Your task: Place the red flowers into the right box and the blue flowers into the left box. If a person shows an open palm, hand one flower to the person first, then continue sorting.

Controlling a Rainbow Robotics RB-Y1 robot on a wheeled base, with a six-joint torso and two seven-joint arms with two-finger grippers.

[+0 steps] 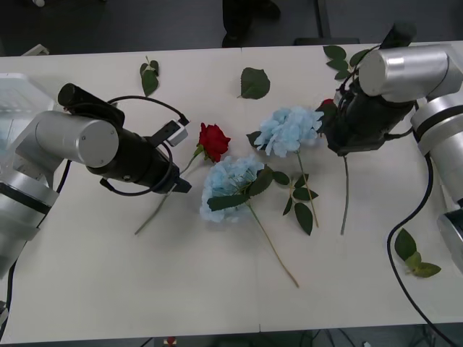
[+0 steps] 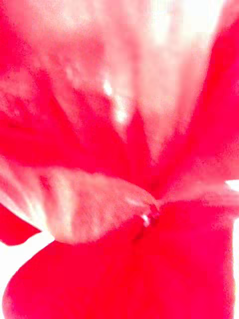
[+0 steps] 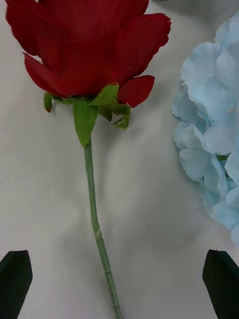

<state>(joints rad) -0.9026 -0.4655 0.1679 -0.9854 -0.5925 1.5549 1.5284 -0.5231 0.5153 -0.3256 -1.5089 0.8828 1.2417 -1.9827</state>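
1. The left end effector [image 3: 119, 284] is hovering over a red rose [image 1: 213, 139] lying on the tabletop [image 1: 87, 267], its fingers [image 3: 15, 276] spread wide apart on both sides of the stem.
2. Two blue flowers [image 1: 230, 184] are lying just beside that rose.
3. The right end effector [image 1: 334, 119] is pressing close on another red flower [image 2: 119, 199]; I cannot tell if it is gripping.

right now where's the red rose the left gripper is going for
In the front view the red rose lies on the table left of centre, beside the nearer blue hydrangea, its stem between the open left gripper fingers.
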